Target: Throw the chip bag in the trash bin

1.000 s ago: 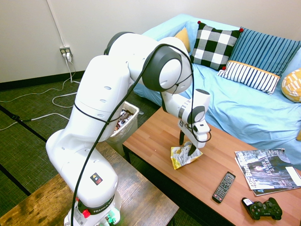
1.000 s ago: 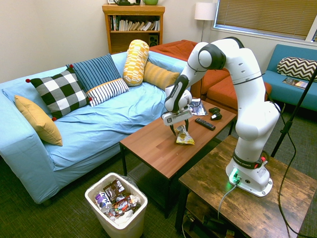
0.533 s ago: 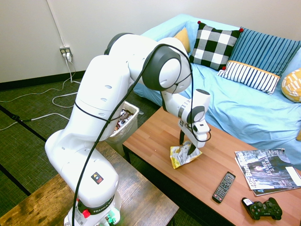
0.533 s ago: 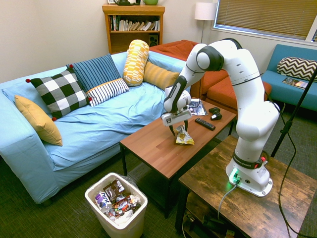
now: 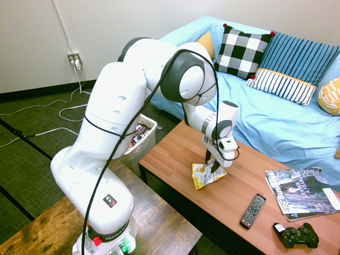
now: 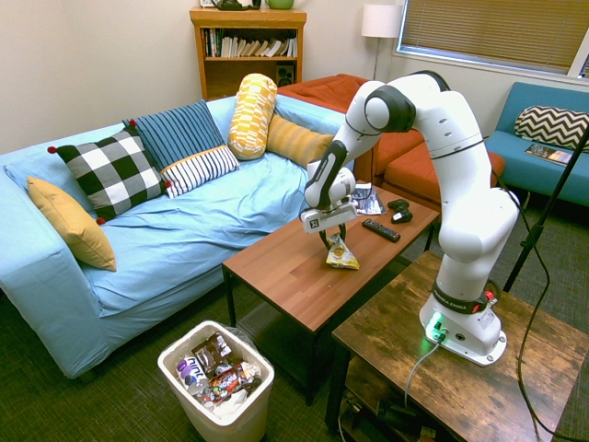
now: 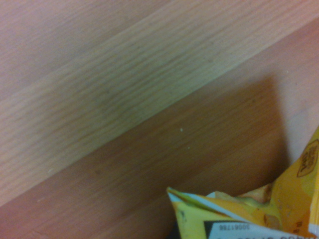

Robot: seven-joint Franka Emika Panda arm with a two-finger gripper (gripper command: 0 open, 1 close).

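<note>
**Closing on chip bag, bin's a reach away**

The trash bin sits on the floor past the coffee table's end, already part full of wrappers. The gripper is closing on the chip bag's top edge over the table. It's light, crinkly foil, probably slippery, so a bunched seam is the best hold. The fingertips are buried in the foil, and the bag's bottom is still on the wood.

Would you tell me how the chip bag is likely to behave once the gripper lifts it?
The chip bag looks crumpled and thin, so it will probably flop and dangle. It seems light, likely nearly empty. Its glossy foil might slip between the fingers of the gripper.
</note>
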